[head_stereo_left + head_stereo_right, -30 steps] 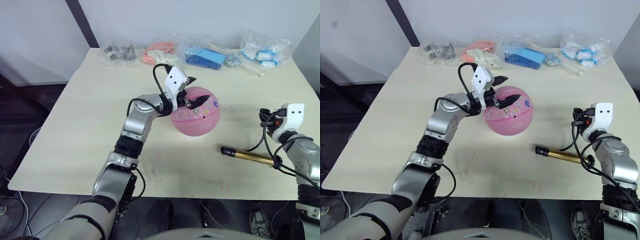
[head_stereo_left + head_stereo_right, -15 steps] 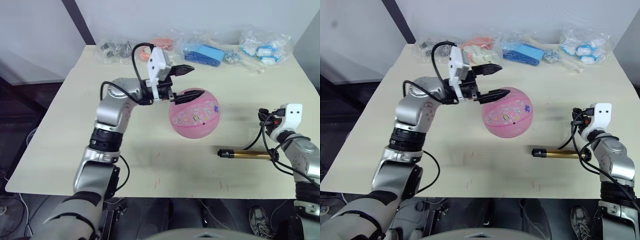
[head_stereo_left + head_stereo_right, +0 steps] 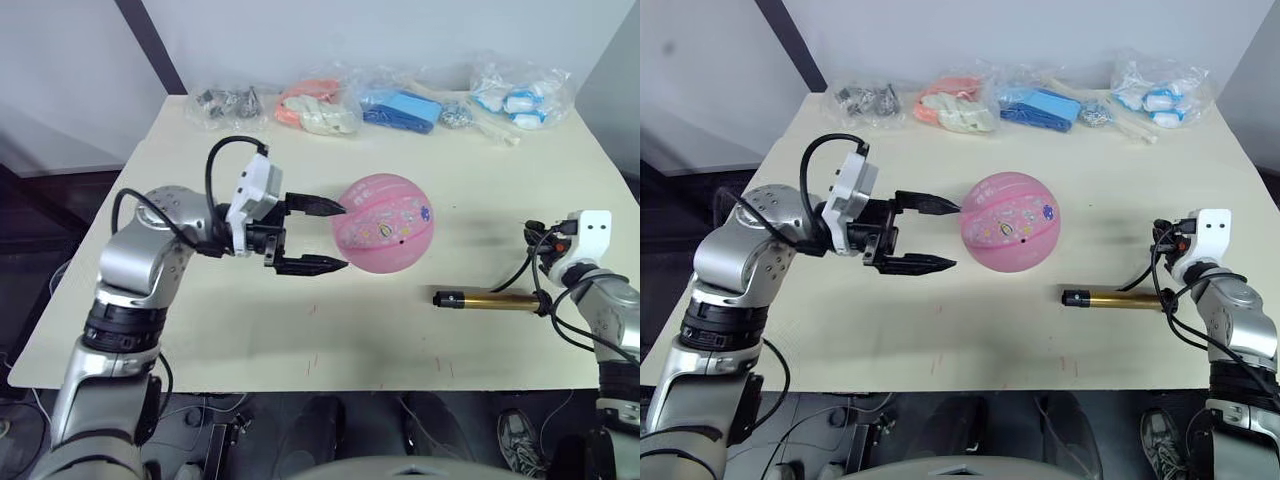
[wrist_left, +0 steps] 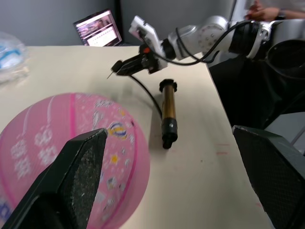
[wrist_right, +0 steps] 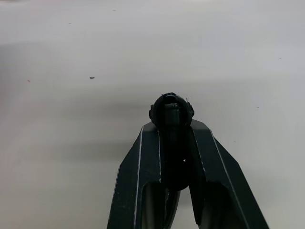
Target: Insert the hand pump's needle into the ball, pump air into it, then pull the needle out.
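Observation:
The pink ball (image 3: 386, 223) rests mid-table, with cartoon prints on its side. My left gripper (image 3: 332, 238) is open just to the ball's left, fingertips pointing at it; whether the upper tip touches the ball I cannot tell. The bronze hand pump (image 3: 490, 299) lies flat on the table right of the ball. Its thin black hose (image 4: 145, 93) curves up to my right gripper (image 5: 171, 125), which is shut on the small black fitting (image 5: 171, 107). The needle (image 4: 111, 74) sticks out of that fitting, in the air and apart from the ball.
Along the table's far edge lie several clear bags: dark metal parts (image 3: 228, 103), orange and cream pieces (image 3: 315, 108), blue items (image 3: 405, 108), blue-white items (image 3: 515, 95). A laptop (image 4: 97, 26) and a person's hand (image 4: 267, 7) show beyond the table.
My left arm has swung back from over the ball and moved to its left side, gripper still open. The right gripper and pump have shifted a little.

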### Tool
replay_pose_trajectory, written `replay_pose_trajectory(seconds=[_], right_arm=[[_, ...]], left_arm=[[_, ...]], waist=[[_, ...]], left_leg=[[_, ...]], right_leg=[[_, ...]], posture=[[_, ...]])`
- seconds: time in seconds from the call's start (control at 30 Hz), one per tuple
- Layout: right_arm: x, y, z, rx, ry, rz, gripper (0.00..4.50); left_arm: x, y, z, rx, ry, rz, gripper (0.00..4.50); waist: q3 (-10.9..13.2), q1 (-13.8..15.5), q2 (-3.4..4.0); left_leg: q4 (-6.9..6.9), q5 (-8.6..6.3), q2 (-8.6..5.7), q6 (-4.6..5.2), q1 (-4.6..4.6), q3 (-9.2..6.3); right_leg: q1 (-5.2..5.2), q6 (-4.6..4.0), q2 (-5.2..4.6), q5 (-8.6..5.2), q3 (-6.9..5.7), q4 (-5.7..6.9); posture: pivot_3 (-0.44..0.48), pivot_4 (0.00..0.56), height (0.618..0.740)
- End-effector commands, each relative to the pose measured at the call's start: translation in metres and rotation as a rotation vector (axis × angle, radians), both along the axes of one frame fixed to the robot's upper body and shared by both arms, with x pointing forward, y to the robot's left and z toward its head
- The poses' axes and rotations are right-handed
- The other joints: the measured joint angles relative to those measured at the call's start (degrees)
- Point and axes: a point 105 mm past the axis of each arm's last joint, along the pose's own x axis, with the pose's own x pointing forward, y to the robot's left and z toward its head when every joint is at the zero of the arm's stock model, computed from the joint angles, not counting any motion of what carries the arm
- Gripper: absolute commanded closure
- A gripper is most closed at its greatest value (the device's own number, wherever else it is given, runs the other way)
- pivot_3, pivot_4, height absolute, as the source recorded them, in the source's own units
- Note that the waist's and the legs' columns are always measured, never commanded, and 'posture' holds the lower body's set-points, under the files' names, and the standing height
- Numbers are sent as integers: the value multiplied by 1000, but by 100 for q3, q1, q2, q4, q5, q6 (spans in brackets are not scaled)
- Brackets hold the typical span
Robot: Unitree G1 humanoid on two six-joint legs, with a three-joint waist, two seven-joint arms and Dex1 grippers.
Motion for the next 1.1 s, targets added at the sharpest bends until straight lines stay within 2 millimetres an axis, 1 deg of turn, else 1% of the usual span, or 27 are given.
replay_pose_trajectory(seconds=[0.03,0.2,0.27,0.3,0.37,0.4,0.47,0.5,0.53,0.73,0.87,0.93,1.0,1.1], right_arm=[[1,-10,16,-9,-54,-13,4441],[3,-13,15,5,-46,-12,4441],[3,-13,15,4,-48,-6,3398],[4,-14,16,4,-50,-5,3127],[4,-16,19,3,-64,-10,2137],[3,-18,21,2,-72,-11,1771],[2,-21,23,-3,-80,-16,651],[0,-24,25,-13,-82,-18,201],[-2,-25,26,-20,-83,-20,80],[-19,-31,36,-89,-127,34,80],[-44,-32,41,-172,-186,130,80],[-56,-32,43,-181,-223,172,80],[-68,-34,40,-196,-215,223,80],[-90,-36,28,-196,-167,310,80]], left_arm=[[-15,5,11,-32,-50,-1,0],[-25,12,5,-64,-31,7,0],[-27,16,2,-57,-30,4,0],[-28,16,2,-63,-25,5,0],[-28,18,2,-72,-24,6,0],[-28,19,2,-73,-25,8,0],[-28,21,2,-75,-25,14,0],[-28,22,1,-77,-24,23,0],[-27,23,0,-78,-24,28,0],[-15,35,-10,-66,-64,131,0],[0,55,-22,-105,-45,292,0],[1,65,-32,-101,-32,344,0],[2,74,-42,-105,-15,397,0],[4,93,-60,-91,8,510,0]], waist=[[0,-1,0],[0,0,0],[0,-1,1],[0,-1,0],[0,-1,1],[0,-1,1],[0,0,1],[0,1,1],[0,1,1],[-1,5,2],[-2,14,3],[-2,8,3],[-2,1,3],[-2,19,3]], left_leg=[[1,1,0,2,1,0],[1,3,3,-1,5,2],[2,4,3,-1,4,4],[2,4,3,-1,4,6],[1,4,3,-1,4,6],[1,4,3,-1,4,6],[1,4,3,-1,4,6],[1,4,3,-1,4,8],[1,4,3,-1,4,8],[1,3,4,-1,4,10],[1,3,4,1,8,13],[0,2,6,2,10,13],[1,1,7,3,10,19],[3,-9,8,22,19,24]], right_leg=[[0,-1,0,0,0,4],[0,-5,2,3,1,6],[0,-5,2,4,2,5],[0,-5,2,4,3,5],[0,-5,2,4,3,4],[0,-6,2,4,3,4],[0,-6,2,4,3,4],[0,-5,2,4,3,4],[0,-6,2,4,3,4],[0,-6,2,4,5,4],[1,-5,2,4,8,5],[2,-5,4,4,7,4],[2,-5,4,4,13,5],[8,-6,2,7,17,6]], posture=[[0,150,736],[0,150,736],[0,150,736],[0,150,736],[0,150,736],[0,150,736],[0,150,736],[0,150,736],[0,150,736],[0,150,736],[0,150,736],[0,150,736],[0,150,736],[0,150,736]])
